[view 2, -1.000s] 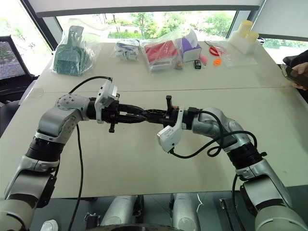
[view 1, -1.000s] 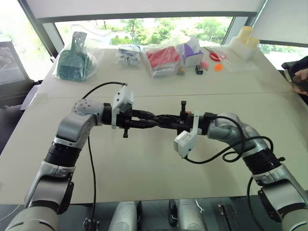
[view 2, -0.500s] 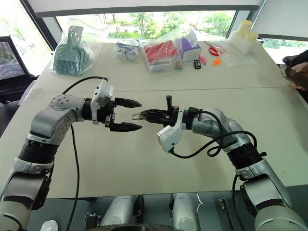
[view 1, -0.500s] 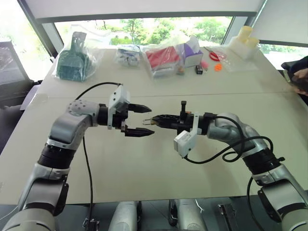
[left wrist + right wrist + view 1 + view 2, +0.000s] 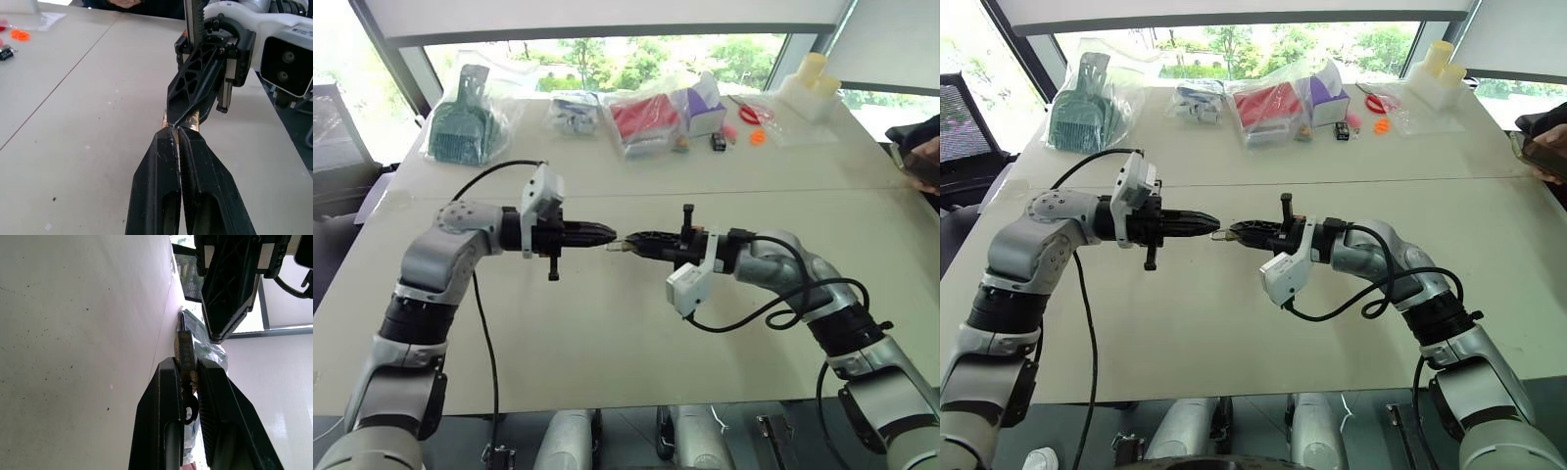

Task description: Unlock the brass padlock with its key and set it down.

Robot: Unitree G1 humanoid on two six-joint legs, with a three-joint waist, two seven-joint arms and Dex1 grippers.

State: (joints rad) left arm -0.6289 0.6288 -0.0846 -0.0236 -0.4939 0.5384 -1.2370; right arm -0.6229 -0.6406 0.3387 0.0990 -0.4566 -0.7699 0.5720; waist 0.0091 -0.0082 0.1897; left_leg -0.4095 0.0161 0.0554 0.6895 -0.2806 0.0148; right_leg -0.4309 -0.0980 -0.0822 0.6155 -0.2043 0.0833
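At centre frame in my head views, my two end effectors meet tip to tip above the pale bench [image 5: 607, 323]. My right end effector [image 5: 628, 241] pinches the brass padlock [image 5: 620, 245], a dull yellow speck at its tips; my left end effector [image 5: 1206, 224] is closed narrow against it.

Through the left wrist camera, my fingers [image 5: 161, 161] sit pressed together, brass glinting just beyond; whether the key lies between them I cannot tell.

Through the right wrist camera, the padlock [image 5: 185, 350] stands clamped between my fingers, brassy and scuffed, a small ring hanging below. It looks light, stiff and slippery; I judge the flat body sides the safest hold.
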